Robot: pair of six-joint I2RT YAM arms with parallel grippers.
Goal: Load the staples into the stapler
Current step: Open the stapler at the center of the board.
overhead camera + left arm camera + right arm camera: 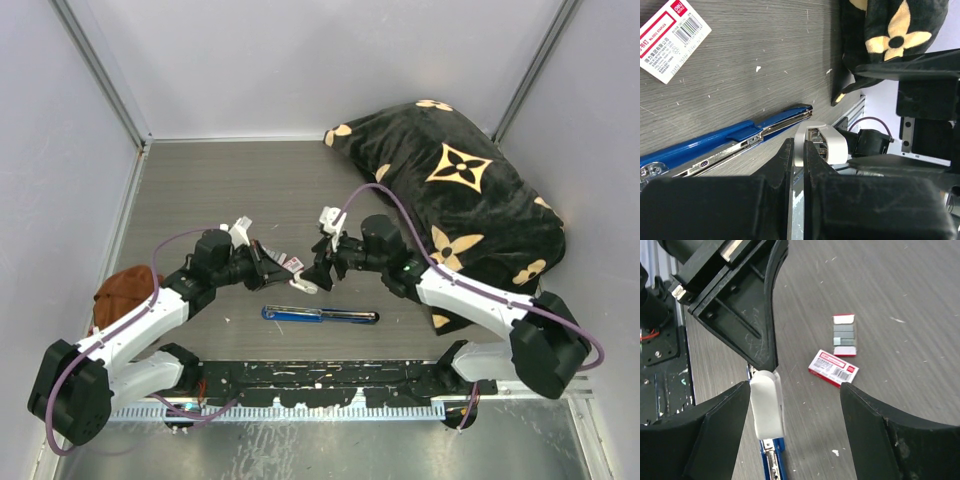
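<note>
Pinching a small white oblong piece (822,145), the left end effector (797,147) is clamped shut on it, while the right end effector (794,390) faces it with jaws spread wide on either side of that piece, holding nothing. Nearer the arm bases the stapler (320,315) lies flat on the worktop (230,190), long axis running left to right, blue end pointing left, dark end right. Farther out, the staples (844,334) rest as a grey block just beside the red-and-white box (832,369).

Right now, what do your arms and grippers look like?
The left arm and right arm have white shells and black joints, each trailing a purple cable. The left gripper and right gripper have black wedge-shaped fingers, scuffed pale along the edges.
</note>
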